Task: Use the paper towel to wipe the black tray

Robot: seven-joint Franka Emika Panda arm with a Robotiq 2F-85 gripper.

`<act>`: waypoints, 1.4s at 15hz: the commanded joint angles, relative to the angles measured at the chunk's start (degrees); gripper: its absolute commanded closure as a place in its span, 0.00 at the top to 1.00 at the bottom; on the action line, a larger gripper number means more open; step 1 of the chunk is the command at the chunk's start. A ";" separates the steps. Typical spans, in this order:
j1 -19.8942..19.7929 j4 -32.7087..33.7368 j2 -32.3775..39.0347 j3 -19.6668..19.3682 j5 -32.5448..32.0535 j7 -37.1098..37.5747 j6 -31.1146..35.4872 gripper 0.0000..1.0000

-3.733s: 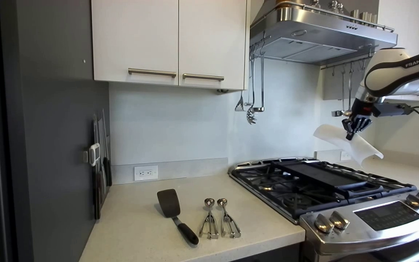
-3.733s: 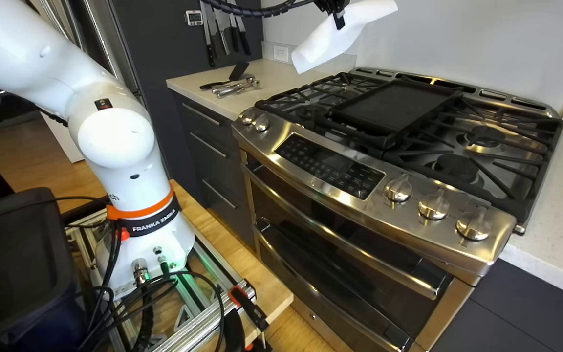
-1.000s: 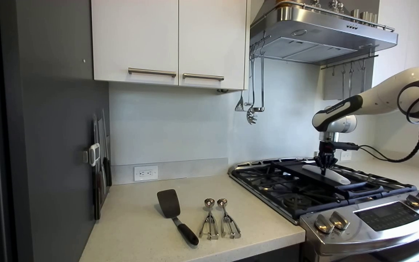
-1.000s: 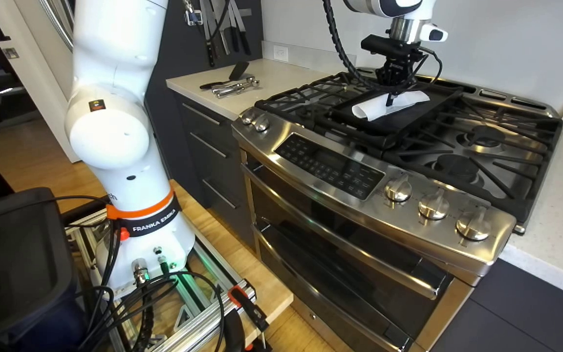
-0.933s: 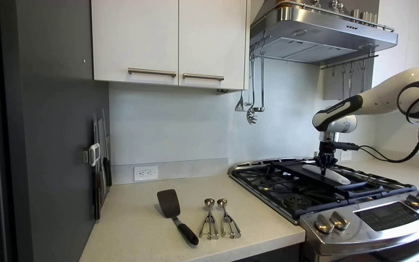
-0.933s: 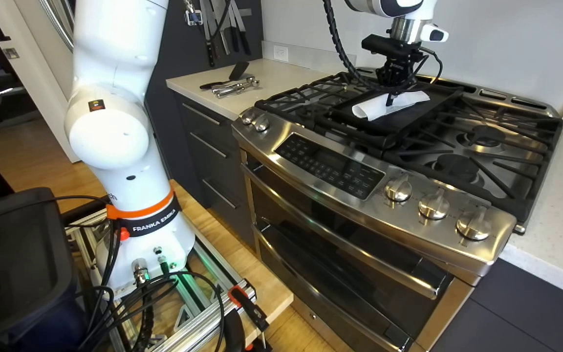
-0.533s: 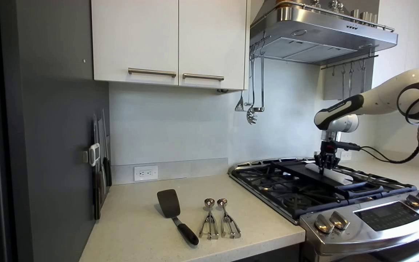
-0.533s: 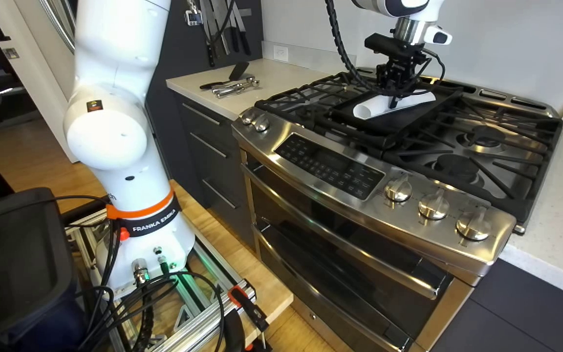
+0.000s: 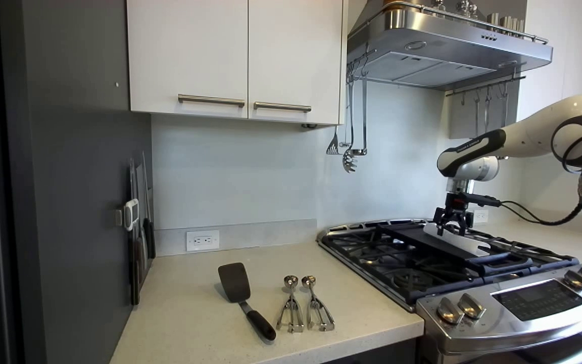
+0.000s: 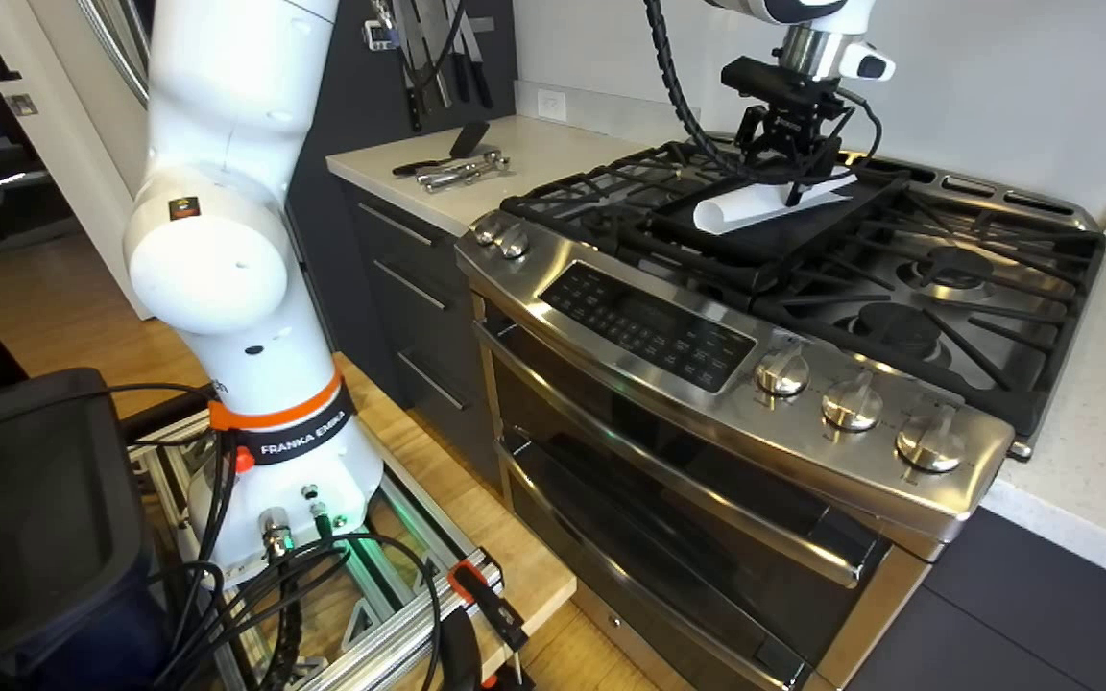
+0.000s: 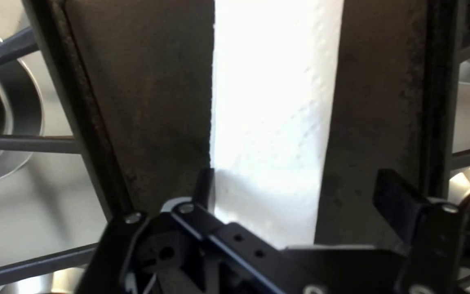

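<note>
The white paper towel (image 10: 745, 206) lies loosely curled lengthwise on the black tray (image 10: 783, 240), which sits over the middle of the stove. In the wrist view the towel (image 11: 273, 90) runs up the dark tray surface (image 11: 149, 90) as a pale strip. My gripper (image 11: 300, 190) stands open just above it, jaws spread to either side. The left finger is close along the towel's edge, while the right one is well apart from it, over bare tray. Both exterior views show the gripper (image 9: 451, 232) low over the towel.
Cast-iron grates (image 10: 975, 317) flank the tray on both sides. A range hood (image 9: 447, 65) hangs above the stove. On the counter lie a black spatula (image 9: 235, 283) and two metal scoops (image 9: 298, 308). Utensils (image 9: 356, 131) hang against the wall.
Several seconds ago the towel hung in my gripper above the stove. It then came down onto the tray. Within the last half second the jaws have spread apart, letting it go.
</note>
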 commanded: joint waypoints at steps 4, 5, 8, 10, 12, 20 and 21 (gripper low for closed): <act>-1.01 4.12 0.51 0.87 2.07 -0.03 -3.14 1.00; -0.78 4.53 0.40 0.62 1.46 0.58 -3.41 0.99; -0.26 5.30 -0.03 0.21 0.64 2.73 -4.92 1.00; -0.15 5.91 0.08 0.21 0.76 3.88 -5.66 1.00; -0.06 6.15 0.35 0.28 1.00 4.87 -5.89 0.98; 0.61 6.10 0.90 0.09 0.28 8.68 -4.70 0.30; 0.57 6.07 0.96 0.23 0.45 8.38 -4.70 0.21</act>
